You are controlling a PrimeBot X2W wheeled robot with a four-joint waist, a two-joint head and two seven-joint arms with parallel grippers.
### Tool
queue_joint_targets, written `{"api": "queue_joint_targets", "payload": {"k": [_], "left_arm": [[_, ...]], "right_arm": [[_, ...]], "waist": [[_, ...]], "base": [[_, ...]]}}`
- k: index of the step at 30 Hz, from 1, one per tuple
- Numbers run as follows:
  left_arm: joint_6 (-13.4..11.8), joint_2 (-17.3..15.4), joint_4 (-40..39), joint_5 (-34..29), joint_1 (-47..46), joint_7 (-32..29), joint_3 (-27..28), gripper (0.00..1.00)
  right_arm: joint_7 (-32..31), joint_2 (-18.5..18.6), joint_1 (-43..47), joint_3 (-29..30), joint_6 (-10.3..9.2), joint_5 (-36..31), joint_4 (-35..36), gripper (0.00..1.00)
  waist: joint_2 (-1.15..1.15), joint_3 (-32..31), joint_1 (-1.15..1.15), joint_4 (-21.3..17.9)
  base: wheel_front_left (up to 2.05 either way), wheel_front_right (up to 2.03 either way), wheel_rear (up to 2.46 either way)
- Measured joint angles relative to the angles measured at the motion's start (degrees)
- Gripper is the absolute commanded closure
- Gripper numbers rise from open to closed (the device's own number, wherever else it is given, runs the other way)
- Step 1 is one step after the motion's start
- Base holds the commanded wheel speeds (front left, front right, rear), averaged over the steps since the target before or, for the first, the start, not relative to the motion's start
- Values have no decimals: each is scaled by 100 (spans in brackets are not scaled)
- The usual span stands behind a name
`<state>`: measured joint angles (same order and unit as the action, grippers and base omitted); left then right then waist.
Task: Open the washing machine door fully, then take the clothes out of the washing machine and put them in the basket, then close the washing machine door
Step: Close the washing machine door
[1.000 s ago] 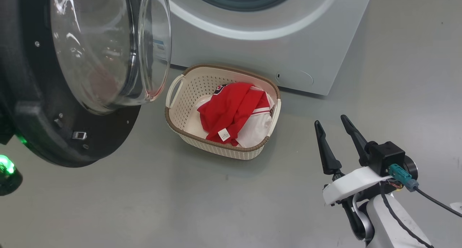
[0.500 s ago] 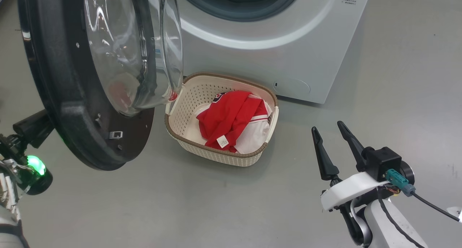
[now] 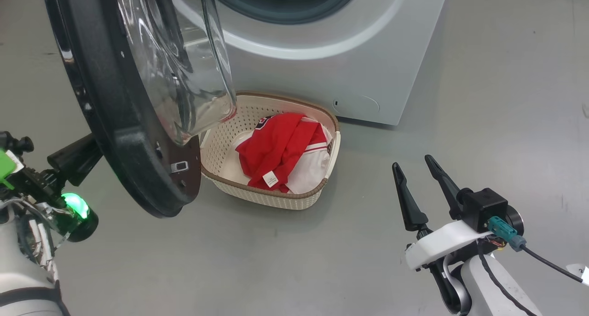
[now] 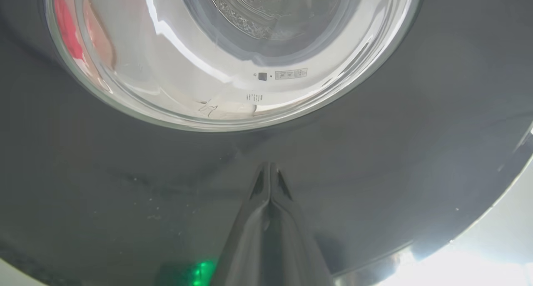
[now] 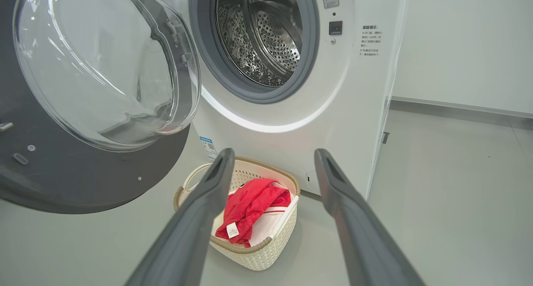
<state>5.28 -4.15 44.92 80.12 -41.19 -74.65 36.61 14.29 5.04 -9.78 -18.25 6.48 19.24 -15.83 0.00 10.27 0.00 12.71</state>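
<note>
— Clothes?
— Red and white, striped trim.
— Basket?
— Cream, perforated, with a brown rim.
— Door?
— Black rim, clear glass. The washer is white.

My left gripper, two long dark fingers on a pale forearm, has its jaws pressed tight together, nothing between them, tips pointing to 12 o'clock in its wrist view. In the head view that arm sits at 8 o'clock, a green light glowing at its wrist. My right gripper sits at 4 o'clock, fingers spread wide and empty, angled toward 11 o'clock, a white bracket at its wrist.
</note>
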Motion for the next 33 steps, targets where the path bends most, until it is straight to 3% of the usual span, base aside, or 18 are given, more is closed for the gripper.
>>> {"api": "queue_joint_targets", "payload": {"k": [9,33], "left_arm": [[-5,185,-320,56,147,-79,-15,100],[-400,310,-994,504,498,-138,-448,100]], "right_arm": [[14,-27,-3,32,0,49,32,0],[14,-125,-3,54,1,91,74,0]], "waist": [[0,54,0,-242],[0,69,0,-1172]], "base": [[0,0,0],[0,0,0]]}}
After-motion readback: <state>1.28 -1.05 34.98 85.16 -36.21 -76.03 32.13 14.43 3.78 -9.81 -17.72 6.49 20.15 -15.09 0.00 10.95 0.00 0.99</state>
